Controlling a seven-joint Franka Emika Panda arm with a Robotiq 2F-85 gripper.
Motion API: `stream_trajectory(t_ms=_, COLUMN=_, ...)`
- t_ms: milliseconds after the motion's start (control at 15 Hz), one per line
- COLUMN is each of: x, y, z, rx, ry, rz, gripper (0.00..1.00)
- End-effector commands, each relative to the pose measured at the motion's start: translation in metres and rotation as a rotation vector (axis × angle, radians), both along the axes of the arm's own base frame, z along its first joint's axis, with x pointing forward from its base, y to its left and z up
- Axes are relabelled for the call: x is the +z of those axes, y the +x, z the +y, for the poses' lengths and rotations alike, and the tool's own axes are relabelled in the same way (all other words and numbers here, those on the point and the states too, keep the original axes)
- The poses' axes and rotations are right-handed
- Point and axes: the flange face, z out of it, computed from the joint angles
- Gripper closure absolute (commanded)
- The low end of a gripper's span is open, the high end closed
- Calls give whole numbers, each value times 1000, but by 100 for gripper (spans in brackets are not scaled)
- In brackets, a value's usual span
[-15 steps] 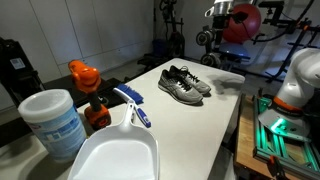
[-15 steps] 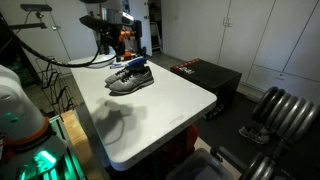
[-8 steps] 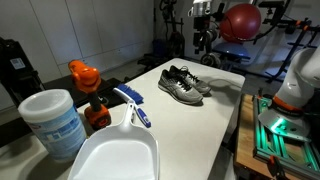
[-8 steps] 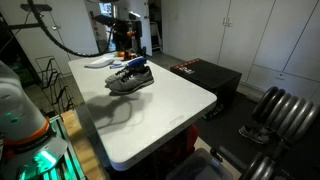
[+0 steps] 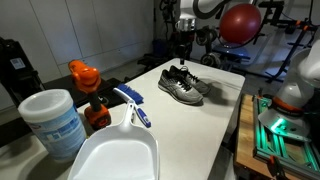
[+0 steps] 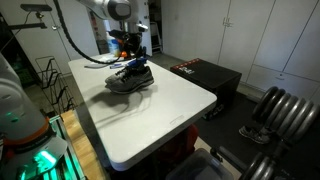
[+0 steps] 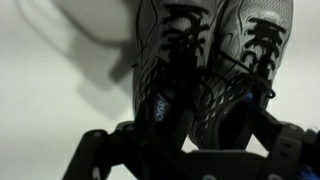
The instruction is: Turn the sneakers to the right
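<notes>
The sneakers (image 5: 184, 83) are a dark grey-black pair with light soles, lying side by side on the white table (image 5: 215, 115); they also show in an exterior view (image 6: 130, 78). My gripper (image 5: 183, 52) hangs just above the pair's far end, as it does in an exterior view (image 6: 133, 47). In the wrist view the laced tops of both sneakers (image 7: 205, 55) fill the upper frame. My gripper (image 7: 190, 145) is open, its dark fingers (image 7: 95, 152) spread wide over the far ends of the shoes. Nothing is held.
At the table's near end are a white dustpan (image 5: 110, 155), a blue-handled brush (image 5: 132, 105), a white tub (image 5: 55, 122) and an orange object (image 5: 85, 78). A red ball (image 5: 240, 20) is behind. A black box (image 6: 205, 75) and weights (image 6: 275, 110) stand beside the table.
My arm has swung in from beyond the table's far corner and come down over the sneakers. The sneakers have not moved.
</notes>
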Motion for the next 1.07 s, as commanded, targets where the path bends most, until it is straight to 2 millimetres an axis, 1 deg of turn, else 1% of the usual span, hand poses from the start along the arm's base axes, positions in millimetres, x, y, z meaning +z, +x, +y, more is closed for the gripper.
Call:
stream_trajectory(t_ms=0, x=-23, y=16, z=13, rx=-10, ry=-5, rz=-39, gripper=0)
stream_trajectory(t_ms=267, x=-47, y=26, z=22, rx=8, ry=20, rz=-56, gripper=0)
stream_trajectory(t_ms=533, x=-64, y=29, z=28, rx=44, ry=8, rz=-54, gripper=0)
stream_trajectory(t_ms=733, x=-72, y=31, z=31, rx=53, ry=11, rz=-45, gripper=0)
stream_trajectory(t_ms=1000, x=-77, y=33, z=32, rx=49, ry=23, rz=-39, gripper=0)
